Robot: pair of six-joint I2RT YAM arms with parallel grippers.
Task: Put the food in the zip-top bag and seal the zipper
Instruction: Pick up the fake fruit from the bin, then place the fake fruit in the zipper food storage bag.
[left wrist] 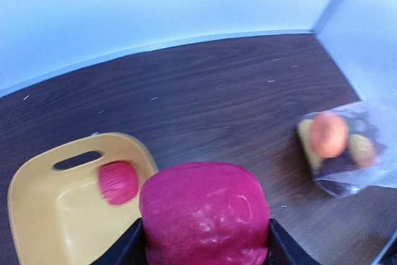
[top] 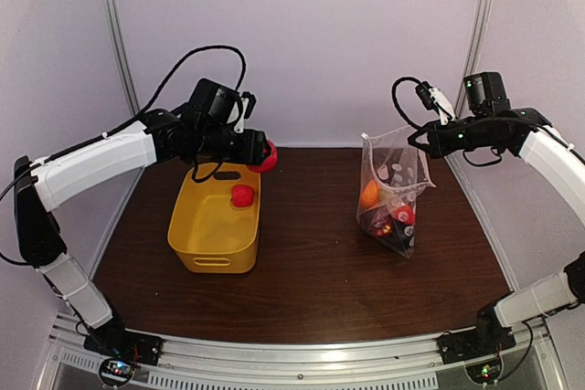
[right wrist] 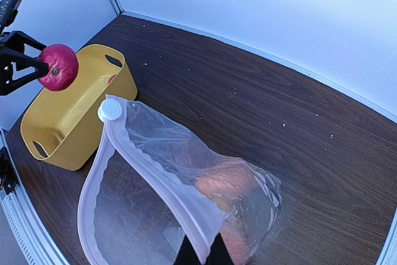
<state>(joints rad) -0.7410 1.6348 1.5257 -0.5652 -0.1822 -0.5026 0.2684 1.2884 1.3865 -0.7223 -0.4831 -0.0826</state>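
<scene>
The left hand [top: 265, 154] is closed around a round red fruit [left wrist: 205, 215] of smooth, glossy plastic with a small dark stem dimple. Its black fingers [left wrist: 130, 246] press on either side of the fruit and hold it in the air over the far rim of the yellow basket [top: 215, 226]. The basket is a rounded-corner tub of matte plastic with slot handles cut into its ends. A smaller ridged red piece [top: 242, 195] lies inside it near the far wall.

The right hand [right wrist: 198, 256] is pinched tight on the mouth edge of the zip-top bag [top: 393, 189]. It holds the bag upright, with the bottom resting on the dark wood-grain tabletop [top: 311, 262], well apart from the basket. The bag is thin, clear, crinkly film printed with white dots. Its zipper [right wrist: 162, 181] is a thicker, cloudy strip that curves in an open loop, and a round white slider tab [right wrist: 110, 111] sits at the far end.

Inside the bag, a smooth orange fruit [top: 370, 193] sits above a cluster of red and dark purple pieces [top: 395, 224] piled at the bottom.
</scene>
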